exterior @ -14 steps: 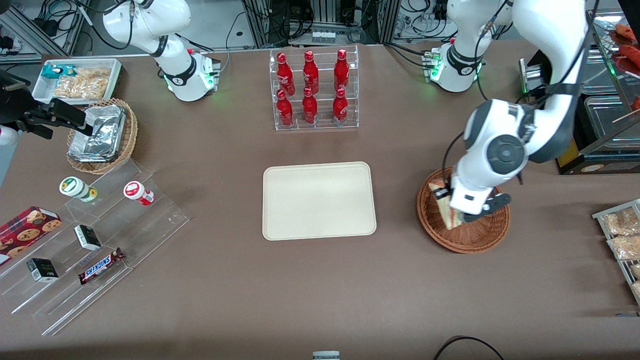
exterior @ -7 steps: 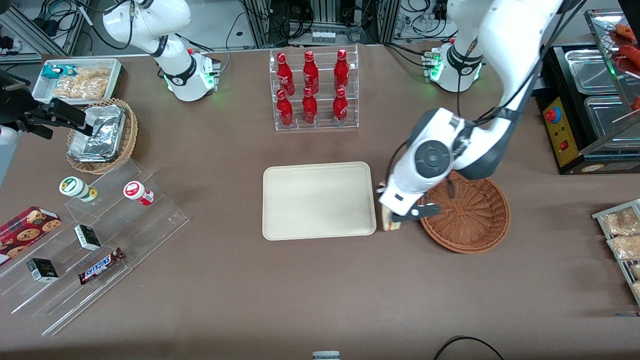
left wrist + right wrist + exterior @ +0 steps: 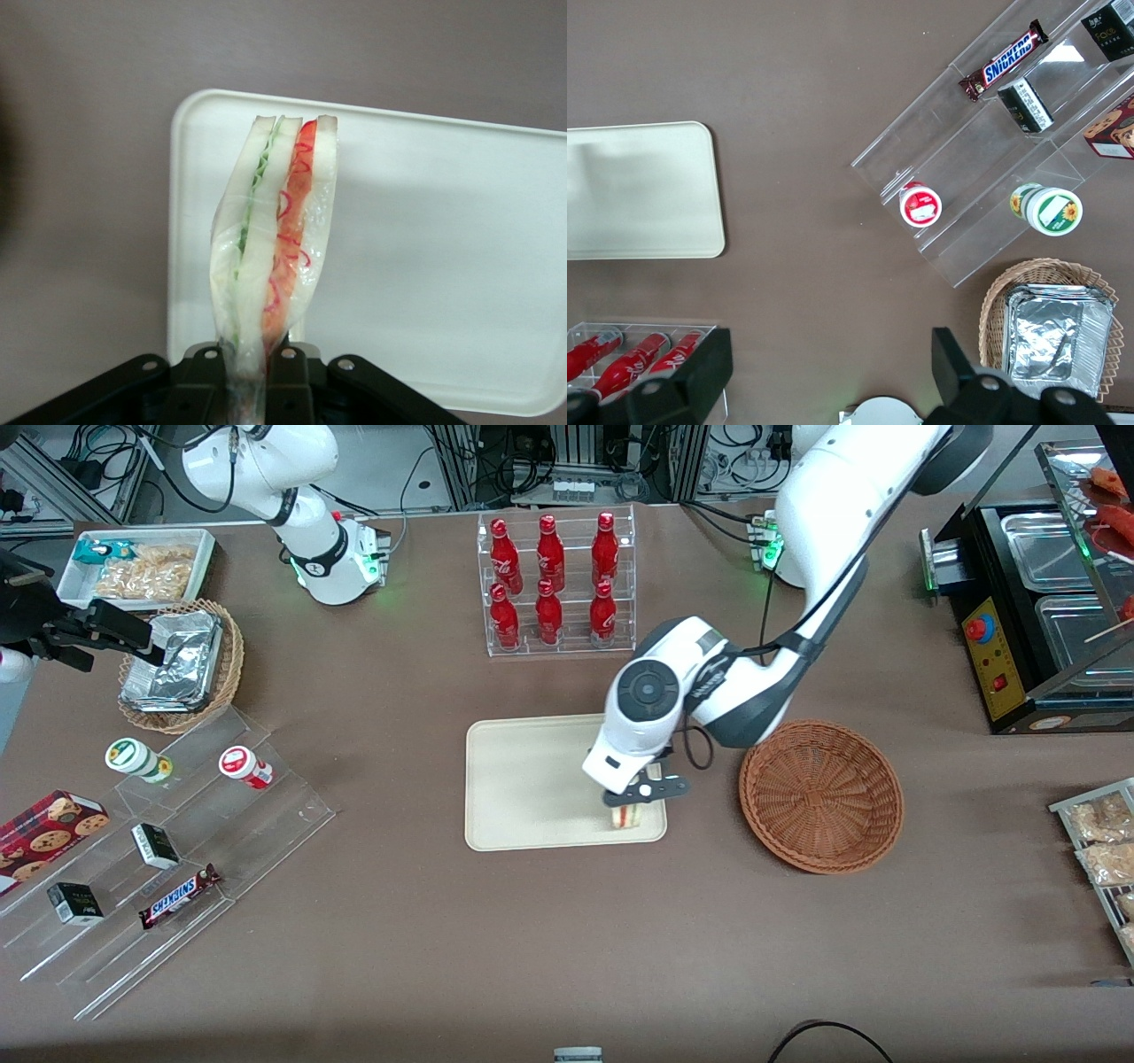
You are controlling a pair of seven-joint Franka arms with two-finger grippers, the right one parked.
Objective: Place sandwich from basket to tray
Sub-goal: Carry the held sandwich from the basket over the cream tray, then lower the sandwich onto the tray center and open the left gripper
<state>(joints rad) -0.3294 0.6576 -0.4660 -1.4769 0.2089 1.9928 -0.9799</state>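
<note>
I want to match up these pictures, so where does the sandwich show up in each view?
Front view: sandwich in the gripper, over the tray corner nearest the basket.
Left wrist view: sandwich pinched upright, tray underneath.
Right wrist view: not visible.
Shared landmark: the tray.

One sandwich (image 3: pixel 625 816) in the hand (image 3: pixel 634 804), over one tray (image 3: pixel 532 779); one basket (image 3: pixel 821 795) beside it; six red bottles (image 3: pixel 549 580) farther from the front camera.

The only wording I can read is "SNICKERS", printed on the chocolate bar (image 3: pixel 180 896) lying on the clear stepped display stand (image 3: pixel 168 868) (toward the parked arm's end). My gripper (image 3: pixel 631 804) carries no lettering I can make out.
</note>
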